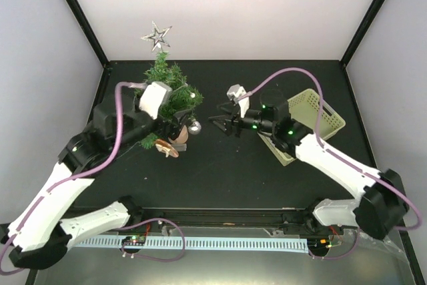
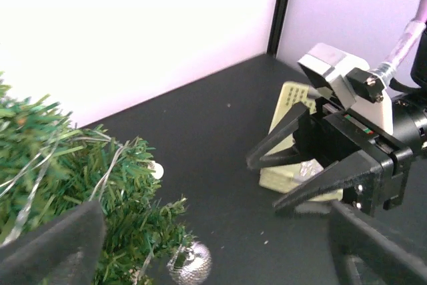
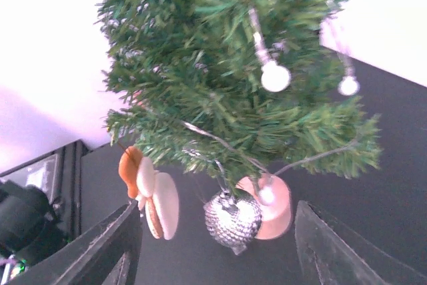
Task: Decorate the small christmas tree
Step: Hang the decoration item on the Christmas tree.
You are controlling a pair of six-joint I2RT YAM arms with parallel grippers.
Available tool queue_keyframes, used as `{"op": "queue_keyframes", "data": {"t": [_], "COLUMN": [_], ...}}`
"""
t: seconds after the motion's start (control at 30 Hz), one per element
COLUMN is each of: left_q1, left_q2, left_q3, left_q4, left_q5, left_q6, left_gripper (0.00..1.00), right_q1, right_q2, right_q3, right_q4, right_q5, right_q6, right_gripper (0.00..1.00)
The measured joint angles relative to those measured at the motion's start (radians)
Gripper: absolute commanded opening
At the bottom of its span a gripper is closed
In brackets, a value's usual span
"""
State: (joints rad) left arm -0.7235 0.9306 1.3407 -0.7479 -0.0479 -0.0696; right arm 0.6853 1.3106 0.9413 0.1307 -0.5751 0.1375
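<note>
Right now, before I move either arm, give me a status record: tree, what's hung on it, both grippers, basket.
tree: small christmas tree, left of centre
topper: silver star at the tip
hung: silver ball, orange-and-cream ornament, light string
left gripper: open, empty, close against the tree
right gripper: open, empty, pointing at the tree
basket: pale yellow, far right, contents not visible

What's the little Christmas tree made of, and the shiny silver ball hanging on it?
The small christmas tree looks like plastic: stiff, dark green, bristly needles. Its round base looks like pale, matt wood. The silver ball has a sparkly, bumpy, mirror-like skin, probably glitter or foil over plastic; the pictures cannot settle that.
</note>
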Motion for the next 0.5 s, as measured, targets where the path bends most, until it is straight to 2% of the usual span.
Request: {"op": "queue_keyframes", "data": {"t": [0.17,0.33,0.5], "left_q1": [0.0,0.0,0.0], "left_q2": [-0.164,-0.365,-0.515], "left_q3": [-0.106,-0.318,-0.507], "left_q4": [0.056,0.129,0.164], "left_q5": [-0.001,0.003,-0.008], "left_q6": [-0.005,-0.015,-0.028], "left_gripper": [0.99,0.99,0.99], "right_q1": [-0.003,-0.01,-0.08], "right_q2": [-0.135,-0.19,-0.175], "right_q3": [0.055,0.152,0.198], "right_q4": [-0.251,-0.505,-0.668], "right_q5": [0.207,0.458,0.681], "right_q6": [0.038,0.073,0.098], "right_gripper": [0.72,0.72,0.62]}}
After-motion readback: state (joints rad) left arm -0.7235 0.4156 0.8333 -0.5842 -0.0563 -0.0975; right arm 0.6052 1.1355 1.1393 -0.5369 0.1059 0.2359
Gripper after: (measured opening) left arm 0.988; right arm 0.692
